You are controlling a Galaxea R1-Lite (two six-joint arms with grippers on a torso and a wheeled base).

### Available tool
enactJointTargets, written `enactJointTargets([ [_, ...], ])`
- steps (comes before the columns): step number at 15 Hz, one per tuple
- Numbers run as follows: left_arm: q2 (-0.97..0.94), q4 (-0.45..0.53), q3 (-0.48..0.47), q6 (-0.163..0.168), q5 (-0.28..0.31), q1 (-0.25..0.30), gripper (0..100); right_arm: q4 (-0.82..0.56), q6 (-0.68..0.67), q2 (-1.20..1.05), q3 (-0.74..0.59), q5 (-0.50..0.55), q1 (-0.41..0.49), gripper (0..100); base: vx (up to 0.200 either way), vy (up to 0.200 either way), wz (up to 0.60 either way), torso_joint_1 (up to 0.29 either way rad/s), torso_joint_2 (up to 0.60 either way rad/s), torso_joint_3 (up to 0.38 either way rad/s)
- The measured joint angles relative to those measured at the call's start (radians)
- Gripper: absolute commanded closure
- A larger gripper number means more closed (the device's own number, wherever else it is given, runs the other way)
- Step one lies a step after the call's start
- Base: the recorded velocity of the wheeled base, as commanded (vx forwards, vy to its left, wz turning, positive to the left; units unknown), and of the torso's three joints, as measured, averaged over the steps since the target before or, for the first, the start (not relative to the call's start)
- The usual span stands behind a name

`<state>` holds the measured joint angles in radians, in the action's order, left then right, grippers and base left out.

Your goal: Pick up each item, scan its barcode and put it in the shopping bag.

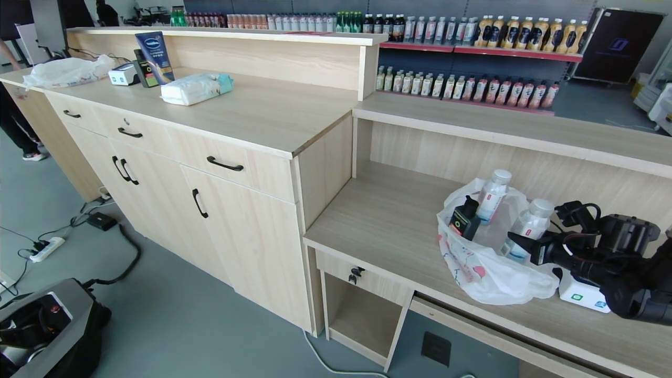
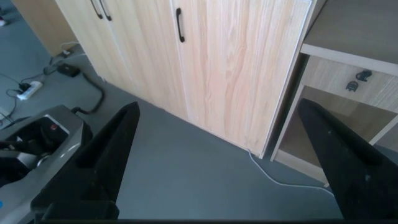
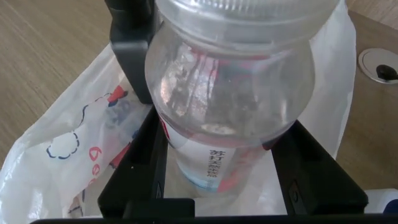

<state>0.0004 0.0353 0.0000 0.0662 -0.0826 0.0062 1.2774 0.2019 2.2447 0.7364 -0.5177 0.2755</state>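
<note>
From where I stand, the right gripper (image 1: 524, 242) is at the shopping bag (image 1: 488, 273), which lies on the lower desk (image 1: 388, 220) at the right side. Its two black fingers (image 3: 134, 168) are pressed on both sides of a clear bottle (image 1: 530, 224) with a white cap, so it is pinching this bottle. The lower part of the bottle is in the open mouth of the bag. In the right wrist view the same bottle (image 3: 230, 106) stands between the jaws, with the white plastic of the bag (image 3: 68, 149) below it. A second bottle (image 1: 493, 195) stands upright in the bag behind, and a black item (image 1: 464, 219) is just beside it, also in the bag. A small white box (image 1: 583, 296) sits on the desk, touching or almost touching the bag's right edge; I cannot tell which. The left gripper (image 2: 216, 106) is held high above the grey floor (image 2: 186, 168) in front of the wooden cabinet (image 2: 224, 62), with its fingers (image 2: 106, 149) spread wide and nothing between them. On the higher counter (image 1: 262, 115) lies a tissue pack (image 1: 197, 88).
</note>
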Motion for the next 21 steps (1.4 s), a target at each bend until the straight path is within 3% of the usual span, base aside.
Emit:
enactJointTargets([
  [6,0.0,0.0,0.0,0.0,0.0,-0.001,0,0.011,0.006,0.033,-0.001,-0.001,0.0,100,0.0,0.0,0.0,0.0,0.0,0.0],
  [7,0.0,0.0,0.0,0.0,0.0,0.0,0,0.009,0.006,0.032,-0.002,-0.001,0.0,0,0.0,0.0,0.0,0.0,0.0,0.0],
  [13,0.0,0.0,0.0,0.0,0.0,-0.001,0,-0.087,-0.021,-0.071,-0.01,-0.007,0.0,0,0.0,0.0,0.0,0.0,0.0,0.0],
  [18,0.0,0.0,0.0,0.0,0.0,-0.001,0,-0.243,-0.003,-0.369,-0.045,-0.01,0.003,0,0.0,0.0,0.0,0.0,0.0,0.0],
  [21,0.0,0.0,0.0,0.0,0.0,-0.001,0,-0.391,0.089,-0.594,-0.063,-0.008,0.026,0,0.0,0.0,-0.4,0.002,0.0,0.002],
])
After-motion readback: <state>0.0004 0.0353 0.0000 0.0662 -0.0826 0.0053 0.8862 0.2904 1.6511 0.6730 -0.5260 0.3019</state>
